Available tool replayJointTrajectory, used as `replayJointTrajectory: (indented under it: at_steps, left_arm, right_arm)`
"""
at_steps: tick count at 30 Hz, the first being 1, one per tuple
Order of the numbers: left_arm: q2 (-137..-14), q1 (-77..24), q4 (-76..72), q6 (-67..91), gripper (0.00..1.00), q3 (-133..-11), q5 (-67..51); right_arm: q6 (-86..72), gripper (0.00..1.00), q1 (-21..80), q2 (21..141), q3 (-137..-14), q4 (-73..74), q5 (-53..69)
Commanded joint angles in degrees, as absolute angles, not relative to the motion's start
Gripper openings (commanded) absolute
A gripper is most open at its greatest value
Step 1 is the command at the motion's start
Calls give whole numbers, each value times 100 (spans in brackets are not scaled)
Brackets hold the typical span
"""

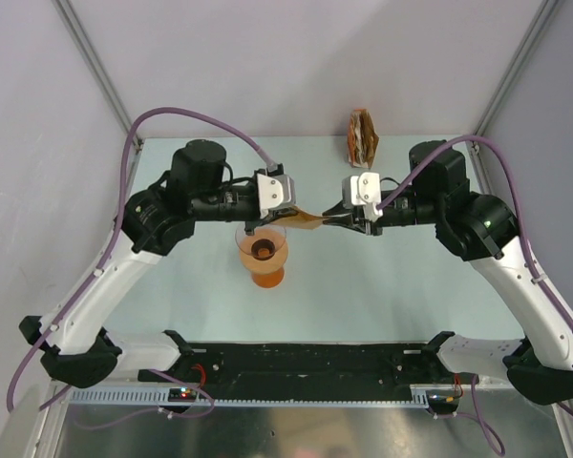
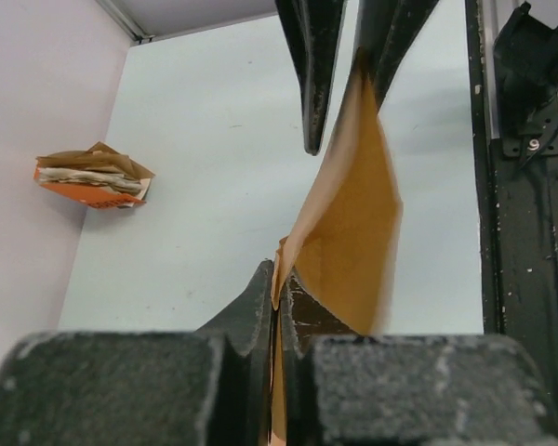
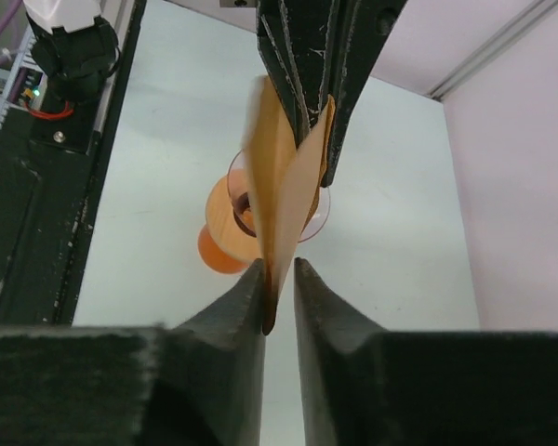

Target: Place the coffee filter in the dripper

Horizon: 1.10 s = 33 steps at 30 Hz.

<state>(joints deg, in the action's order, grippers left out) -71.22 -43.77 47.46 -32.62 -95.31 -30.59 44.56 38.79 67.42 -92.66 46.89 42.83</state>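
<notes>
I see my left gripper (image 2: 279, 279) clamped on one edge of the coffee filter (image 1: 304, 219), while my right gripper (image 3: 279, 271) has its jaws slightly apart around the other edge. In the overhead view the filter sits mid-frame, just up-right of the dripper (image 1: 275, 256).

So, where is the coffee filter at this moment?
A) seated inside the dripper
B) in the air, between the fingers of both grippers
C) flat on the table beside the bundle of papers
B: the left gripper pinches one end of the coffee filter, the other end sits between the fingers of the right gripper, and the dripper nearby holds no paper.
</notes>
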Motion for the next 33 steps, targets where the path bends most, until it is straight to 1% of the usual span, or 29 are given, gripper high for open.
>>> replayJointTrajectory:
  at_steps: [1, 3, 4, 5, 6, 7, 11, 14, 17, 19, 22, 26, 29, 33]
  left_arm:
    - [-7116, -4348, 4707, -3125, 2, -9692, -3004]
    - [-7318, -4170, 4699, -2515, 1, -9960, -3190]
    - [-7425, -4045, 4696, -2207, 0, -10126, -3326]
    - [-7575, -3934, 4690, -1811, 0, -10389, -3434]
    - [-7690, -3795, 4674, -1521, 0, -10670, -3611]
    - [-7818, -3695, 4653, -1169, 0, -10877, -3748]
    - [-8010, -3372, 4189, -16, 0, -11123, -4070]
    - [-7998, -3233, 3583, 835, 0, -10952, -4168]
    - [-7990, -3177, 3127, 1671, 0, -10827, -4127]
    - [-7979, -3167, 2878, 2121, 0, -10718, -4020]
    - [-7969, -3164, 2614, 2659, 0, -10562, -3914]
    - [-7926, -3175, 2529, 2866, 0, -10415, -3740]
    - [-7884, -3204, 2517, 2900, 0, -10341, -3637]
    - [-7821, -3247, 2511, 2872, 0, -10296, -3574]
  right_arm:
    - [4080, 37, 3824, 6711, -9481, 4501, 4156]
    - [3617, 66, 3637, 6646, -9373, 4265, 4089]
    - [3298, 78, 3515, 6570, -9301, 4066, 4119]
    - [3047, 86, 3317, 6498, -9164, 3905, 4160]
    - [2719, 91, 3166, 6378, -9033, 3653, 4194]
    - [2480, 93, 2989, 6274, -8806, 3435, 4206]
    - [1999, 95, 2699, 5806, -7895, 2307, 3940]
    - [2045, 95, 2928, 5753, -7576, 1612, 3317]
    - [2470, 95, 3314, 5854, -7471, 1121, 2433]
    - [2731, 95, 3527, 5946, -7458, 777, 2054]
    - [3157, 95, 3811, 6065, -7455, 429, 1764]
    - [3578, 95, 4107, 6195, -7469, -5, 1479]
    - [3867, 92, 4282, 6309, -7528, -252, 1313]
    - [3978, 81, 4352, 6415, -7641, -236, 1303]
